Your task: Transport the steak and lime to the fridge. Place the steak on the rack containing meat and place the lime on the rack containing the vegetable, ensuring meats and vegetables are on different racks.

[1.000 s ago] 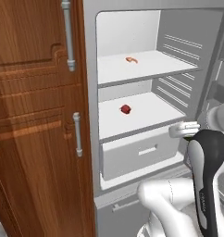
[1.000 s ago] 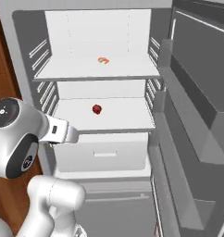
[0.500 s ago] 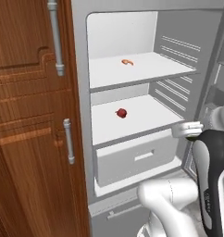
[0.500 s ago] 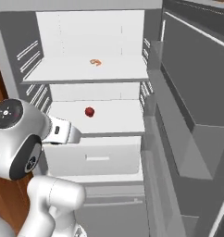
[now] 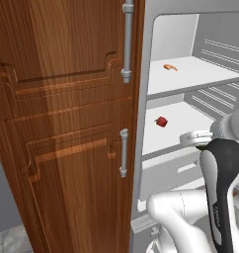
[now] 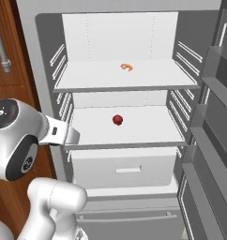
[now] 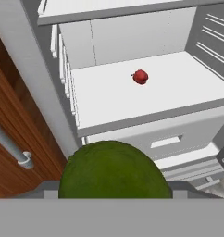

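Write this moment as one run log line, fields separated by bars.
phase: carrying to fridge | gripper: shut on lime | vegetable: lower shelf | meat: upper shelf | steak: not placed

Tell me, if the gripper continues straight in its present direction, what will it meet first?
Probably the front of the lower shelf, where the vegetable sits. The gripper holds the lime and faces this shelf; nothing visible stands between, though depth is unclear.
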Robot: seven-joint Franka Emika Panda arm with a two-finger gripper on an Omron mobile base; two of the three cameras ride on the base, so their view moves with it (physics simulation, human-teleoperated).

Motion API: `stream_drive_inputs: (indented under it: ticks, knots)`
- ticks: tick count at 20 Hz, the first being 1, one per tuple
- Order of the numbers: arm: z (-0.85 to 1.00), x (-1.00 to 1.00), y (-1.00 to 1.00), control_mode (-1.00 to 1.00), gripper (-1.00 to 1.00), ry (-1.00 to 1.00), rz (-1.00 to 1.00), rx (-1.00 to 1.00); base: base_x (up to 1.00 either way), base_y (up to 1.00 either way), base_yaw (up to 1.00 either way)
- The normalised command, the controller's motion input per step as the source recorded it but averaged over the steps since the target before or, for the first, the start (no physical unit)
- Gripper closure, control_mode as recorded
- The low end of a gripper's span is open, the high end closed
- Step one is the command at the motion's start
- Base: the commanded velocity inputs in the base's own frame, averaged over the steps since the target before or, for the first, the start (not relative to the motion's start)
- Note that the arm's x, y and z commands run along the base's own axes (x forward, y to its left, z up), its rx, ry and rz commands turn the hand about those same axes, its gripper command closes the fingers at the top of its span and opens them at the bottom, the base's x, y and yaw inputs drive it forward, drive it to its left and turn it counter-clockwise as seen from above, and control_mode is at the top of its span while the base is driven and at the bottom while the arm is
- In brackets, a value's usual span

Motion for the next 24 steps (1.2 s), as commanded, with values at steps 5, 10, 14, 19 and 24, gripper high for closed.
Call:
stream_drive_inputs:
  ticks: [5,10,14,19,24]
  knots:
    - [0.00,0.00,0.00,1.00,1.00,0.00,0.00,0.00,0.55,0.04,0.00]
    - [0.00,0.00,0.00,1.00,1.00,0.00,0.00,0.00,0.17,-0.44,0.04]
    - [0.00,0.00,0.00,1.00,1.00,0.00,0.00,0.00,0.00,-0.40,0.02]
    - [0.00,0.00,0.00,1.00,1.00,0.00,0.00,0.00,0.06,-0.16,0.08]
    - [0.00,0.00,0.00,1.00,1.00,0.00,0.00,0.00,0.37,-0.01,0.12]
